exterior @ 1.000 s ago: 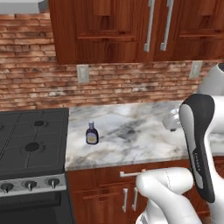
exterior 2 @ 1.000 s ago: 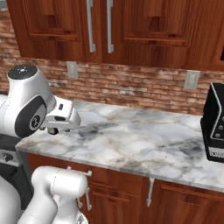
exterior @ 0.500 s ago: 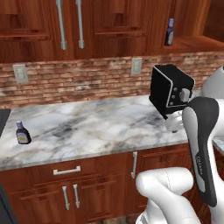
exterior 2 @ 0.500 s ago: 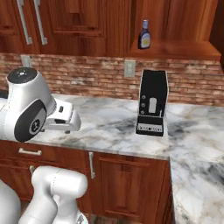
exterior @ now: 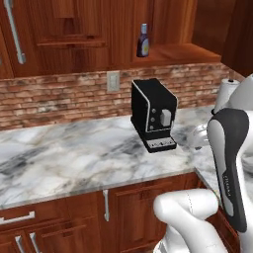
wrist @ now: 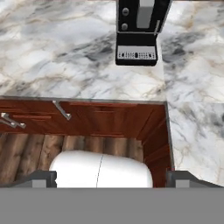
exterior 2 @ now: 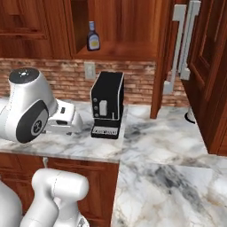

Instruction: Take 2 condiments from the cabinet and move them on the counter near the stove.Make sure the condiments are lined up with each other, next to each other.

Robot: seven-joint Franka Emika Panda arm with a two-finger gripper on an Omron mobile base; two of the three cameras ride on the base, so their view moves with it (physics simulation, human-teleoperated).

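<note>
One condiment (exterior: 143, 40) (exterior 2: 92, 36), a dark bottle with a pale label, stands upright in the open cabinet (exterior: 174, 52) (exterior 2: 120, 52) niche above the coffee machine. The marble counter (exterior: 74, 158) (exterior 2: 159, 133) (wrist: 65, 57) runs below it. In the hand view my gripper (wrist: 111, 180) looks down over the counter's front edge, its fingertips (wrist: 43, 178) far apart and nothing between them. It hangs low in front of the counter, well below and apart from the bottle. The stove is out of view.
A black coffee machine (exterior: 154, 114) (exterior 2: 107, 104) (wrist: 139, 30) stands on the counter under the niche. The counter turns a corner toward me on the right. A tall cabinet with silver handles (exterior 2: 179, 48) closes the right side. Drawer handles (wrist: 61, 109) jut out below the counter edge.
The whole picture has shifted: the base has driven right along the counter. The stove and a bottle on the counter have left view, and the coffee machine and niche have come to the middle.
</note>
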